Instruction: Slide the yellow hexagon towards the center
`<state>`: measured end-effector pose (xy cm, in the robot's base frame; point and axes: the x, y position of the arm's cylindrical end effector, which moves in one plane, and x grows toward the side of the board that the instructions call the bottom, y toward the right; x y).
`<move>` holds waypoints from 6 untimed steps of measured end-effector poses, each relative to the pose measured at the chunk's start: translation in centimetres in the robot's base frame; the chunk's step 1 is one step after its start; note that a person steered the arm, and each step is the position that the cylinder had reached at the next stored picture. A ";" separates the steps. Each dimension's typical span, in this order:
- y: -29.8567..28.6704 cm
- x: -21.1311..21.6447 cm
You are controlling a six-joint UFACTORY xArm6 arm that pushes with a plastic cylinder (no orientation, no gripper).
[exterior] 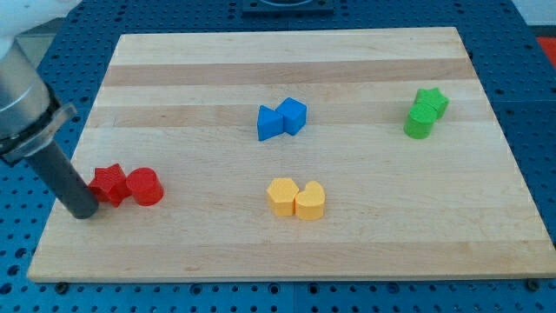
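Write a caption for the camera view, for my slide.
My tip rests beside the red blocks, far left of the yellow hexagon and the yellow heart.

Bright, even overhead light; surface [287, 243] evenly lit, no glare. Only faint soft shadows are cast under blocks. Focus sharp throughout; arm housing at upper left slightly blurred.

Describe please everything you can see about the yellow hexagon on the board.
The yellow hexagon is a small six-sided block, plain yellow and matte, like plastic. It lies flat on the wooden board, a little below the middle. Its right side touches the yellow heart-shaped block. My tip is far off at the view's left, beside the red blocks, not touching it.
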<state>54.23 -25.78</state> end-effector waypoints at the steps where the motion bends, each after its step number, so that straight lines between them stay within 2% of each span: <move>1: 1.2 -0.1; 5: 13.8 -4.8; 6: 14.0 -6.1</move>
